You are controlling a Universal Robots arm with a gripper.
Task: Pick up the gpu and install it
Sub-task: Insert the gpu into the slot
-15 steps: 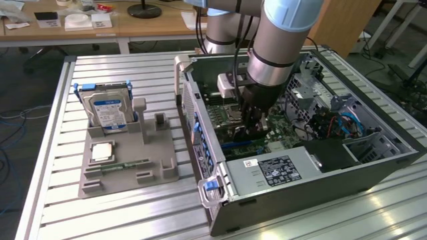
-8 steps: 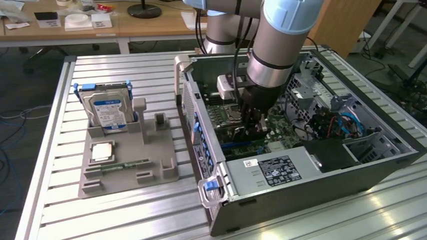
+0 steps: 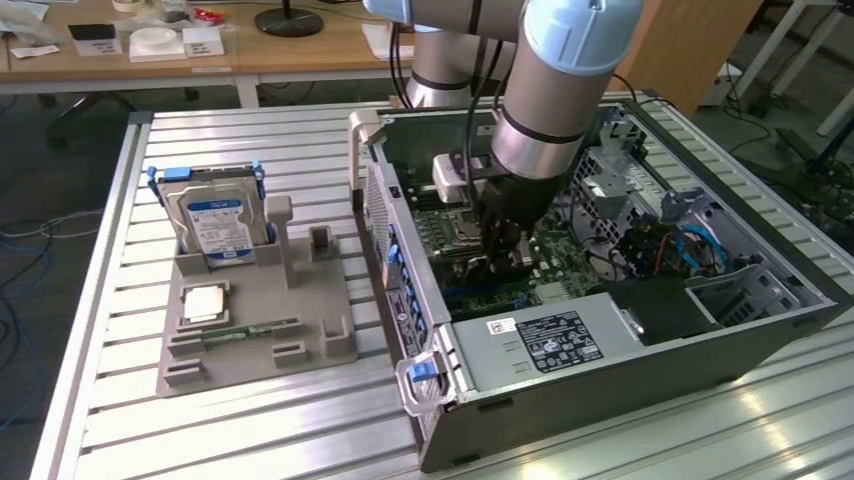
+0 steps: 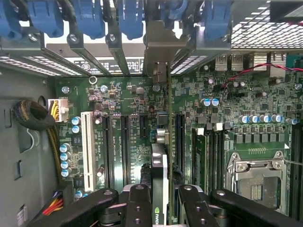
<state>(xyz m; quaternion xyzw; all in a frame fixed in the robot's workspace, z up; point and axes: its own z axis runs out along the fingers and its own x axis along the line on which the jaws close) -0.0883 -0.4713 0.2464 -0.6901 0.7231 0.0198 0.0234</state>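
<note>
Black gripper [image 4: 161, 201] clamped on gpu [image 4: 160, 165] — card edge-on above green motherboard [image 4: 128, 101], silver bracket [image 4: 158, 45] at rear slots, inside open computer case [image 3: 747, 335].

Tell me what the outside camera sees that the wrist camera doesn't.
Only the exterior view has the grey parts holder beside the computer case, with the silver hard drive standing in it. Only the wrist view has the white plug. Both show the green motherboard and the gripper holding the gpu edge-on over the slots.
</note>
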